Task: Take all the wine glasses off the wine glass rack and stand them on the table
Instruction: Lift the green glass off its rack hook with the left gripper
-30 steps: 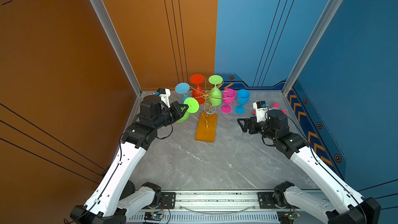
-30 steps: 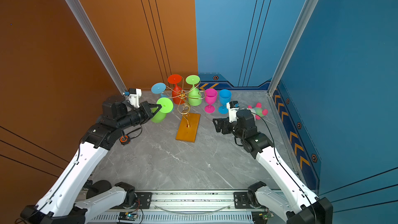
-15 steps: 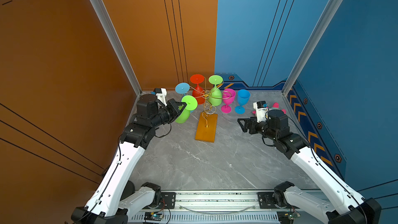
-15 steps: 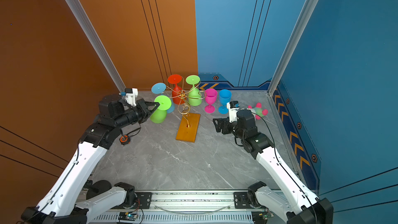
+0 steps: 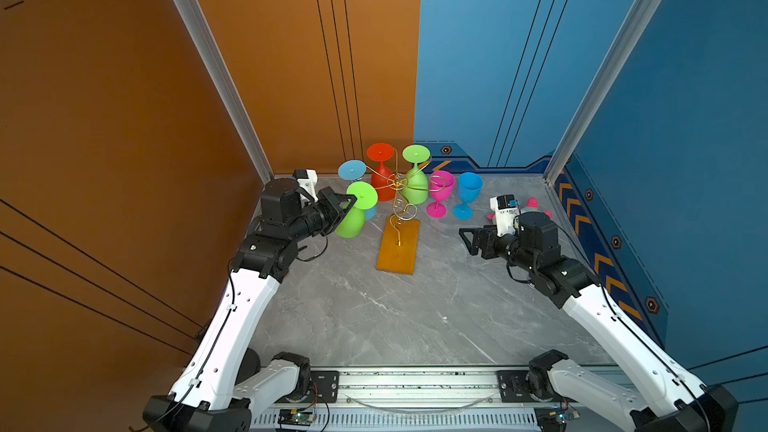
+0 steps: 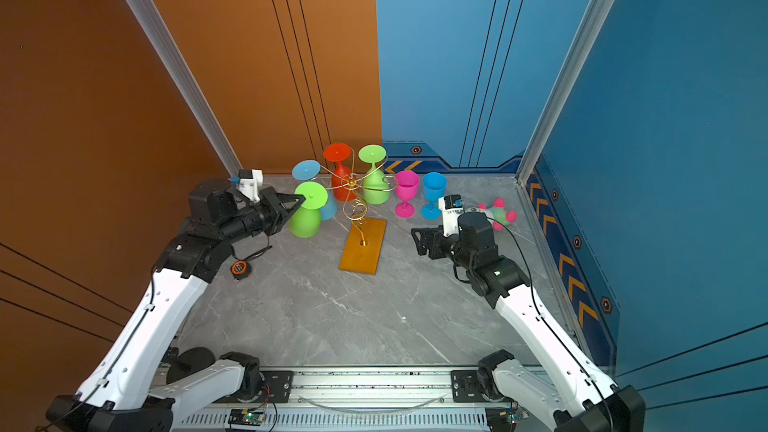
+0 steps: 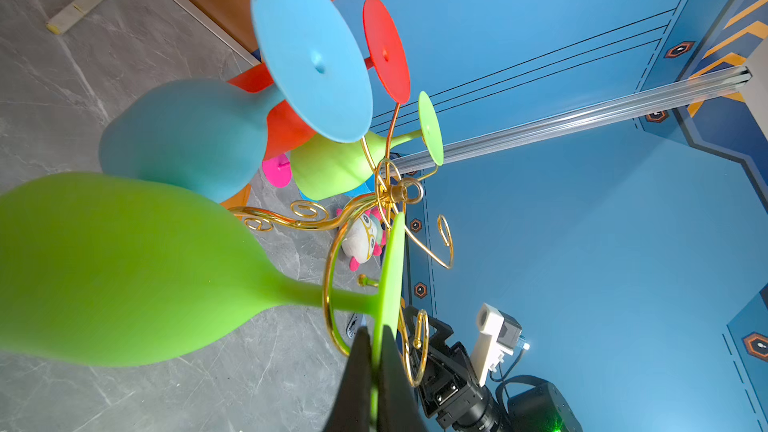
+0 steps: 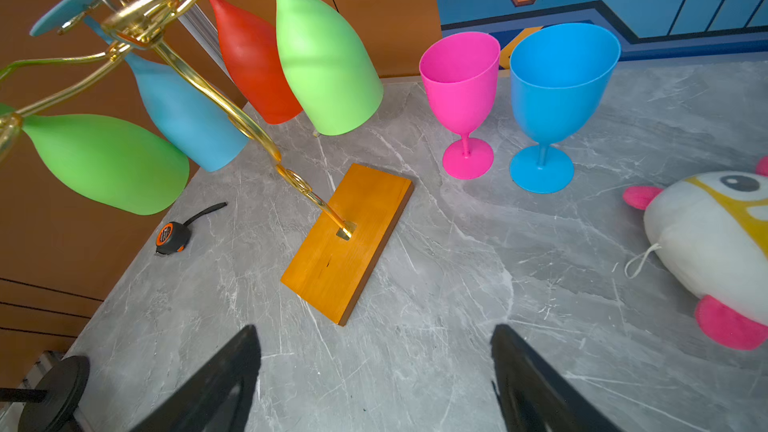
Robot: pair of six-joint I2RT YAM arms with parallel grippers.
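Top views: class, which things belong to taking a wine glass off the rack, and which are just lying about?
Job: wine glass rack; green wine glass; left gripper, pinching its foot.
Lying about: plush toy; tape measure.

Enclosure: orange wall (image 5: pixel 124 118) at left and rear-left, blue wall (image 5: pixel 478 56) at rear-right and right, thin black vertical lines on both. Silver metal posts (image 5: pixel 209 60) at the rear corners. Floor (image 5: pixel 374 317) is grey marble-pattern with white veins. Orange chevron trim (image 5: pixel 602 261) runs along the blue wall's base. Light is even and diffuse.
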